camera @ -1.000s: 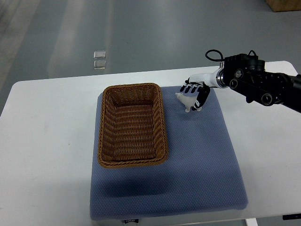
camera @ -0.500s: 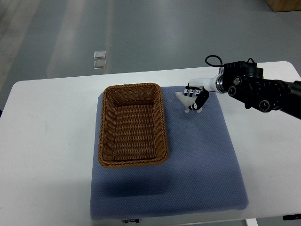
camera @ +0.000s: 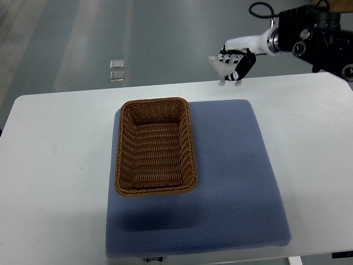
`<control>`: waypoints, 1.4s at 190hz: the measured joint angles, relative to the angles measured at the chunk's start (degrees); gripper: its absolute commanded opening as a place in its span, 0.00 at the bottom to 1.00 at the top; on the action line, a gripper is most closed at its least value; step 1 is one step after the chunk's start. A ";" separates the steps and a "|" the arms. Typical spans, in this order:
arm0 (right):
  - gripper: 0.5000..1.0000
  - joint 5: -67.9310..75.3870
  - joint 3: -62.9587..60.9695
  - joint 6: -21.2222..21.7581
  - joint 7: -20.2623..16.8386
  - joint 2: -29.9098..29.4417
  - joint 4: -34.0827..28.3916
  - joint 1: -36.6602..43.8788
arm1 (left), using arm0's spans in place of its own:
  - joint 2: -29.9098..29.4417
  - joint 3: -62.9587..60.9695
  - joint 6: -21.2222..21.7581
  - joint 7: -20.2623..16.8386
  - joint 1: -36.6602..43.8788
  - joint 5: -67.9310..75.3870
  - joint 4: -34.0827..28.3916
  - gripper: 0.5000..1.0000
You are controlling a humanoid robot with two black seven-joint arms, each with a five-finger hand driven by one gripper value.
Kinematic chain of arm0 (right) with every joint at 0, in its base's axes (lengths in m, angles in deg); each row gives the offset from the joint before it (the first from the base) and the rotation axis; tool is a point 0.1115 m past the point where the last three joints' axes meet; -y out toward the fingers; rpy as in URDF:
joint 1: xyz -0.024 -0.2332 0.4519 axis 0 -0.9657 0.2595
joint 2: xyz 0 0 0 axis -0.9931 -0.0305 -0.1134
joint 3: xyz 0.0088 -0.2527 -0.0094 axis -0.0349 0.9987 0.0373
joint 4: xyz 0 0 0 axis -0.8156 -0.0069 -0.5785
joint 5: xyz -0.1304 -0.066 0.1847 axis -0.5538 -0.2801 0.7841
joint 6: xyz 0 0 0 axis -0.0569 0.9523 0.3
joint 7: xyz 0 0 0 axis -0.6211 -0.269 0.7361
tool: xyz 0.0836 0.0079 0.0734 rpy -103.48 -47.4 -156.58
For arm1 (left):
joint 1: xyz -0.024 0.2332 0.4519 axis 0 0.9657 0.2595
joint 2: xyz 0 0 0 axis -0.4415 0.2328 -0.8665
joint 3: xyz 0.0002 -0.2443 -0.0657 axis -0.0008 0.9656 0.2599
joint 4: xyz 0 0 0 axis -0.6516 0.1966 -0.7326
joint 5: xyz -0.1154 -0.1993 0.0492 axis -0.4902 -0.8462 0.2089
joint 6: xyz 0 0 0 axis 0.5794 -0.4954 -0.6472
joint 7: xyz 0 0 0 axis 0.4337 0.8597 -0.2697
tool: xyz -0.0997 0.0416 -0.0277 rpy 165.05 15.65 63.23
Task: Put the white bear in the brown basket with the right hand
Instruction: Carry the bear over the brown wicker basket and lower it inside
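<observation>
Right robot hand [camera: 236, 59] has lifted the small white toy bear [camera: 219, 67], gripped, above the counter; the brown woven wicker basket [camera: 155, 147] lies unobstructed.

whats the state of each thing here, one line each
white bear: gripped, lifted off the table
right hand: fingers closed on the bear, raised
brown basket: upright on the mat, empty
blue mat: flat on the white table, holding only the basket

White bear [camera: 220, 67] half behind fingers [camera: 238, 62]
</observation>
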 measured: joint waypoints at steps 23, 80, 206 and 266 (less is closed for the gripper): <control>0.00 1.92 0.16 2.11 -0.22 2.65 -3.91 5.10 | 0.00 -0.06 0.00 0.00 0.00 0.00 0.28 1.00; 0.00 2.59 0.61 -1.16 0.00 -3.10 -5.96 5.19 | 0.00 -0.08 0.00 0.00 0.00 0.00 0.18 1.00; 0.00 3.14 4.30 -16.72 0.78 -26.94 4.69 -10.20 | 0.00 0.01 0.00 0.00 0.00 0.00 -0.27 1.00; 0.13 3.01 4.31 -18.41 1.31 -27.05 6.59 -15.02 | 0.00 -0.06 0.00 0.00 0.00 0.00 -0.21 1.00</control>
